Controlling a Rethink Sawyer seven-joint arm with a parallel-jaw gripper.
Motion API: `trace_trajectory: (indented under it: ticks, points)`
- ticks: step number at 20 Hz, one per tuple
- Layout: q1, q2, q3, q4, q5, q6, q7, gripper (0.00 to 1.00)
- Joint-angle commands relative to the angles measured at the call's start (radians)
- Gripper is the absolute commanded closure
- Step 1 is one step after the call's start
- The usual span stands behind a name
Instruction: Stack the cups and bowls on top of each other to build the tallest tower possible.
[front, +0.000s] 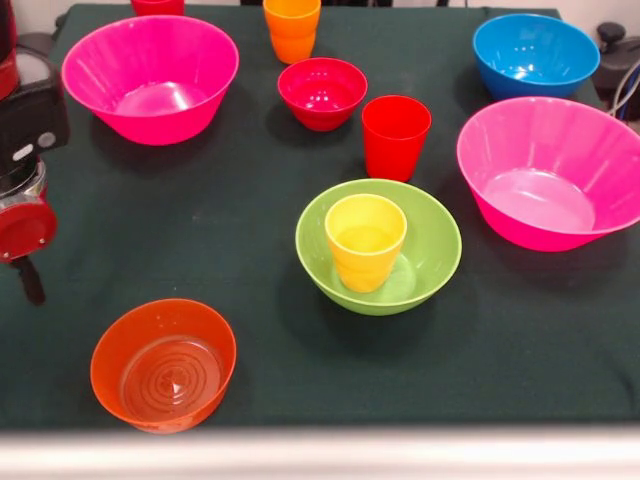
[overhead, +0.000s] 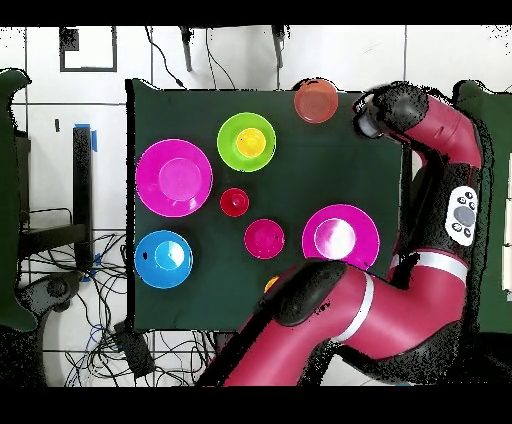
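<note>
The yellow cup (front: 365, 241) sits upright in the green bowl (front: 431, 250) as the tower's start; the pincer's opening cannot be told.

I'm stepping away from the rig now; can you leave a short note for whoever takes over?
Gripper: at the table's edge beside the orange bowl, holding nothing visible; open or shut unclear.
Done: yellow cup stands upright in the lime-green bowl.
Left: orange bowl, red cup, orange cup, crimson bowl, blue bowl and both pink bowls sit separately, unstacked.
</note>
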Motion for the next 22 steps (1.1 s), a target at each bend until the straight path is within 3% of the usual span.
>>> trace_trajectory:
  ticks: [1, 4, 5, 7, 10, 13, 18, 22]
  points:
    - [0.008, 0.072, 0.059, 0.067, 0.01, -0.059, 0.076, 0.0]
    - [0.025, 0.104, 0.077, 0.016, 0.027, -0.039, 0.055, 0.0]
    - [0.037, 0.14, 0.082, -0.066, 0.029, 0.009, 0.049, 0.0]
    - [0.047, 0.151, 0.098, -0.122, 0.037, 0.067, 0.001, 0.0]
    - [0.06, 0.161, 0.122, -0.177, 0.044, 0.152, -0.069, 0.0]
    - [0.078, 0.173, 0.119, -0.222, 0.039, 0.198, -0.071, 0.0]
    - [0.092, 0.152, 0.118, -0.226, 0.044, 0.219, -0.088, 0.0]
    - [0.093, 0.105, 0.083, -0.212, 0.032, 0.32, -0.149, 0.0]
